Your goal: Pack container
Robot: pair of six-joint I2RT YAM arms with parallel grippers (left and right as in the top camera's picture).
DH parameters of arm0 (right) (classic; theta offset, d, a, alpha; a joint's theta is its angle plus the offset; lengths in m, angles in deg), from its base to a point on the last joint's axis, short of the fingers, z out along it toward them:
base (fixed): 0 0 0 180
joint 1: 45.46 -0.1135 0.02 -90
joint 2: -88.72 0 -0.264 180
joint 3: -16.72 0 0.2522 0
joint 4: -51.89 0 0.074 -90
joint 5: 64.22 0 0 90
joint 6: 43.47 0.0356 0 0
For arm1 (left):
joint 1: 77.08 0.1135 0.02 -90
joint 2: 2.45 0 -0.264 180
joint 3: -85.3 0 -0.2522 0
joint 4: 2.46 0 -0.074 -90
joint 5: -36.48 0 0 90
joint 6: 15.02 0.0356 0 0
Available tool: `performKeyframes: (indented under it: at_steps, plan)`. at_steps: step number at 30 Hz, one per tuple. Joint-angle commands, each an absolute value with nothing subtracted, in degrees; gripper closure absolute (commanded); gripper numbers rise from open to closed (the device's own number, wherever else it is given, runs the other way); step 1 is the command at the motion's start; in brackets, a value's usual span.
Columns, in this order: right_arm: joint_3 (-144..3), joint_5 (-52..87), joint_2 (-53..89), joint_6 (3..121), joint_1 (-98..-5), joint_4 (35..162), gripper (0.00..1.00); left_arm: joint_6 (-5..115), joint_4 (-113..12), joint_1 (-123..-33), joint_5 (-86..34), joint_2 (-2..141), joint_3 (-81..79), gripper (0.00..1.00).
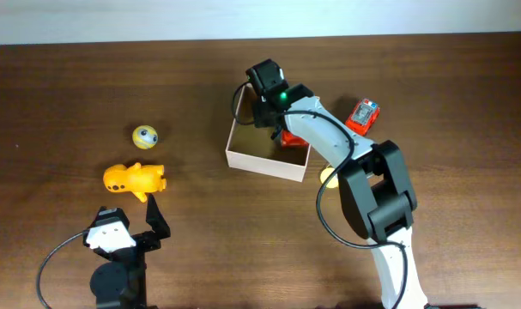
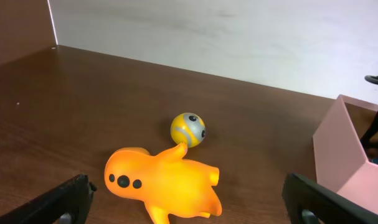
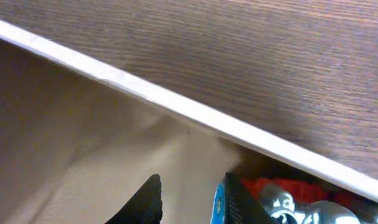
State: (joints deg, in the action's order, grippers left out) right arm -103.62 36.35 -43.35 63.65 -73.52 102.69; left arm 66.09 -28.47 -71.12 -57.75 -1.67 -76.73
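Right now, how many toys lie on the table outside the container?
3: yellow ball and orange toy left of the container, red toy right. Something pale under the right arm may be another.

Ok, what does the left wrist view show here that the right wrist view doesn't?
Left wrist only: the orange toy and the yellow ball beyond it, both outside the container. Right wrist only: the partly closed fingertips of the right gripper over the container's tan floor, and a red toy by the wall. Both: the container, its outer wall in one, its inside and white rim in the other, and the brown table.
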Motion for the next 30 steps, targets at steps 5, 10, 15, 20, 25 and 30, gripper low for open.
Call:
performKeyframes:
  at_steps: [5, 10, 15, 20, 25, 30]
  plan:
    - [-103.3, 40.8, -44.1, 62.8, -71.1, 105.2, 0.72, 66.0, -28.3, -71.1, -56.9, -2.2, -77.3, 0.01]
    - [-103.3, 40.9, -44.1, 62.8, -70.1, 105.9, 0.72, 66.0, -28.3, -71.1, -56.9, -2.2, -77.3, 0.01]
    - [-103.3, 40.3, -44.1, 62.8, -70.3, 105.2, 0.67, 66.0, -28.3, -71.1, -56.9, -2.2, -77.3, 0.01]
    - [-103.3, 33.9, -44.1, 61.5, -71.2, 103.6, 0.64, 66.0, -28.3, -71.1, -56.9, -2.2, -77.3, 0.01]
    - [-103.3, 30.9, -44.1, 61.5, -73.3, 103.5, 0.64, 66.0, -28.3, -71.1, -56.9, -2.2, -77.3, 0.01]
    - [-103.3, 30.2, -44.1, 61.5, -76.6, 103.7, 0.64, 66.0, -28.3, -71.1, -56.9, -2.2, -77.3, 0.01]
